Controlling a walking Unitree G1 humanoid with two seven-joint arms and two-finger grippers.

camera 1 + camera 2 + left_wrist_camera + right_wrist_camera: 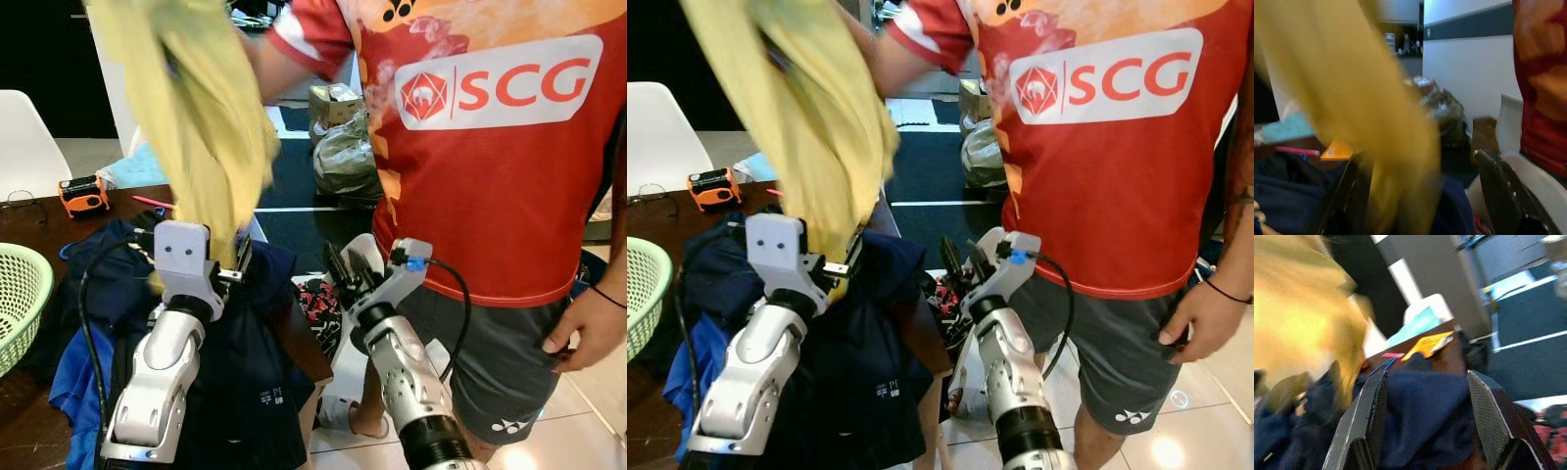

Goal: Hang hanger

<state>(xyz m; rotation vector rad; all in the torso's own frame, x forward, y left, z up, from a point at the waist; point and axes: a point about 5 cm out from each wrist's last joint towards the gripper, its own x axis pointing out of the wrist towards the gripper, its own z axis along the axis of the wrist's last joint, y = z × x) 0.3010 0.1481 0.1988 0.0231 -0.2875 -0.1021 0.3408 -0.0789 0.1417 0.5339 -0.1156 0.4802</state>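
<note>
A person [490,147] in a red shirt holds up a yellow garment [196,108] that hangs down over the table's right end. My left gripper [238,262] is raised at the garment's lower edge. In the left wrist view the left gripper [1420,196] is open, and the blurred yellow cloth [1352,98] hangs between its fingers. My right gripper [343,269] is raised beside the table's corner, close to the person's waist. It is open [1425,416] with nothing between its fingers, and it points toward a heap of navy clothes [1420,401].
Navy and blue clothes [245,372] lie heaped on the dark wooden table [29,220]. A green basket [20,294] stands at the left edge, with an orange tape measure [83,194] behind it. A white chair [24,147] is at the far left. Bags [343,147] sit on the floor behind.
</note>
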